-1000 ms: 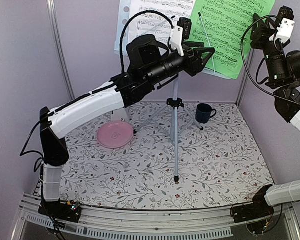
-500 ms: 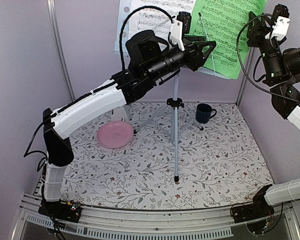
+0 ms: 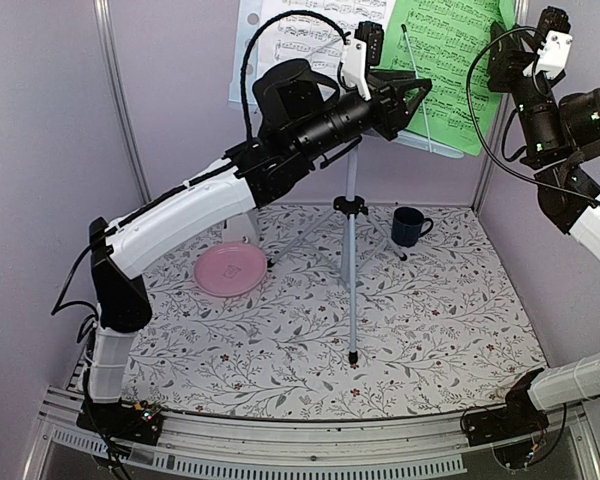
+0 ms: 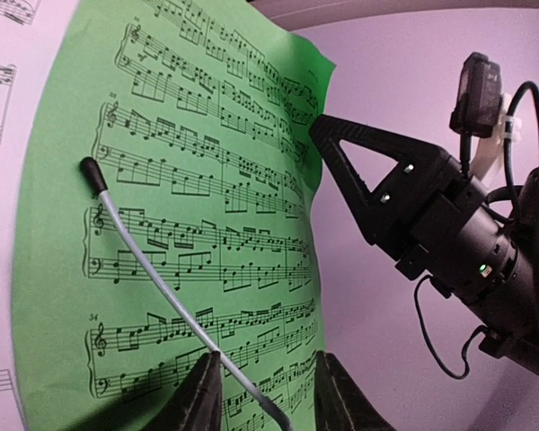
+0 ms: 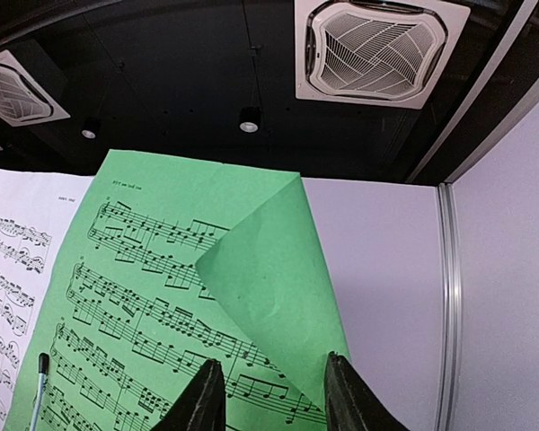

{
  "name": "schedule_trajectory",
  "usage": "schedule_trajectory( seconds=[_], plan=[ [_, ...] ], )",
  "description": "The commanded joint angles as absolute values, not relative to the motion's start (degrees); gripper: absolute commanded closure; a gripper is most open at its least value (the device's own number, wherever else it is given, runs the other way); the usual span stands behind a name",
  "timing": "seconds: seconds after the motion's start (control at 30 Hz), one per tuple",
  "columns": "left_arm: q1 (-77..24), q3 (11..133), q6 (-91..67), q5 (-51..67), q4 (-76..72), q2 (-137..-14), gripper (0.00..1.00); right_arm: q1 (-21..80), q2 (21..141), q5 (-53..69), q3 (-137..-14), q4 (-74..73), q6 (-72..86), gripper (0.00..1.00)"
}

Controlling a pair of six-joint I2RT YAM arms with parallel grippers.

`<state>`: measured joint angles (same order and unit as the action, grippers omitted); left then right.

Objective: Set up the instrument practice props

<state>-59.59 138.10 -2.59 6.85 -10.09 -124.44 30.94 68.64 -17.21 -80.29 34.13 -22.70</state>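
Toward the far edge of the table (image 3: pixel 430 330), seen from above, the music stand (image 3: pixel 351 250) rises on its thin tripod, with the white sheet (image 3: pixel 300 25) and green sheet (image 3: pixel 450 60) propped side by side on its desk. The pink plate (image 3: pixel 230 270) and dark mug (image 3: pixel 410 226) sit on the table to either side of its legs. The left gripper (image 3: pixel 420 92) reaches in front of the green sheet, and the right gripper (image 3: pixel 498 55) hangs by that sheet's right edge. From the left wrist, the fingers stand apart, and the wire page-holder (image 4: pixel 153 260) runs up between them across the green paper, clamped by neither. From the right wrist, the jaws are likewise released, framing the green sheet's right margin, whose top corner curls over toward the camera; whether paper touches a finger I cannot tell. That sheet looks light, limp and easy to crease or tear, so it probably wants a gentle pinch at its free right margin, never a tug. The stand appears top-heavy on slender legs, and a push at the desk could tip it.
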Motion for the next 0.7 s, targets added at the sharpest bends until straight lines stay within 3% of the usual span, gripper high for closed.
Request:
schedule_trajectory(
  seconds=[0.0, 0.4, 0.67],
  plan=[
    [-60.14, 139.53, -2.46, 5.54, -9.87, -125.51, 0.63, 30.49, 68.91, -16.29, -81.94, 34.89, -21.67, 0.61],
    [-60.25, 135.02, -5.18, 1.58, -13.02, -123.53, 0.56, 30.49, 68.6, -16.31, -81.46, 34.89, -21.47, 0.61],
    [-60.22, 136.6, -4.05, 6.3, -14.07, -124.71, 0.69, 30.41, 69.29, -15.77, -81.72, 34.96, -21.4, 0.62]
  ],
)
